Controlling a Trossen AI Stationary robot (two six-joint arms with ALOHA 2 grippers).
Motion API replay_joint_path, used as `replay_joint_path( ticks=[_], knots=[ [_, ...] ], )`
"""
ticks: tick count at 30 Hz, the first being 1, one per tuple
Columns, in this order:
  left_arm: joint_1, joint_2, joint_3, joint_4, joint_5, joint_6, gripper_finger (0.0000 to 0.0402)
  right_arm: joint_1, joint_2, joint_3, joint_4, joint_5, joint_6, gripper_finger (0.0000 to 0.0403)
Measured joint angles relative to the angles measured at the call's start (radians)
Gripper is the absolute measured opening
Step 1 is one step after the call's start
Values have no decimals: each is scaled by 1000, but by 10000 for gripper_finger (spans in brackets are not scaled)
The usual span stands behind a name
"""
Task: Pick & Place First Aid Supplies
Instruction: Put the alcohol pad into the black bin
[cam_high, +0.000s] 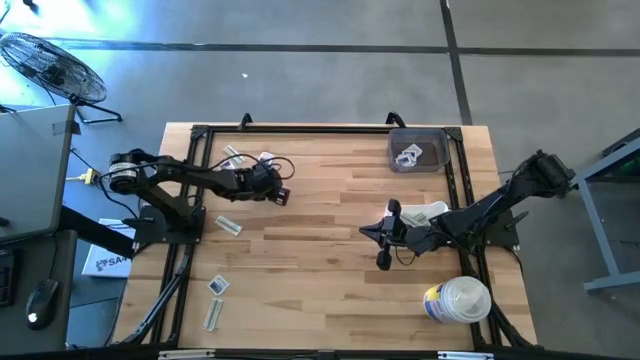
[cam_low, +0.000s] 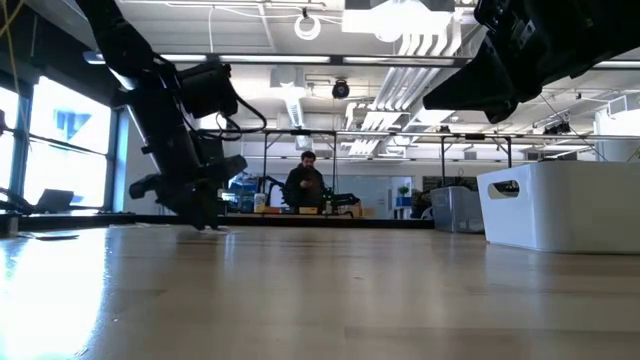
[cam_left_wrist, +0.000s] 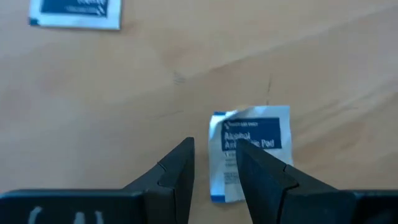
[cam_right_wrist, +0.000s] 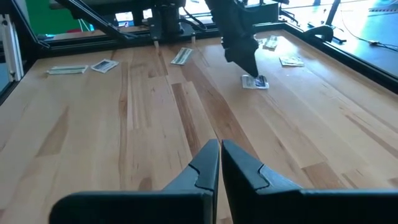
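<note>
Sachet (cam_left_wrist: 249, 146) between left hand (cam_left_wrist: 214, 168) fingers, open board around.

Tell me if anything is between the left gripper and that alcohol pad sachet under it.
Nothing visible. The left gripper is right over the alcohol pad sachet, fingers apart at its edge, only bare table around it. Another sachet lies well clear.
</note>
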Motion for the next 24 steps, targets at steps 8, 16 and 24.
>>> replay_joint_path(
  ticks=[8, 16, 24],
  knots=[
    [2, 0, 0, 45, -52, 69, 117, 0, 0, 0, 0, -9, 0, 12],
    [2, 7, -17, 54, -59, 85, 117, 0, 0, 0, 1, -10, 0, 12],
    [2, 76, -41, 175, -72, 58, 115, 0, 0, 0, -3, -10, 0, 12]
  ],
)
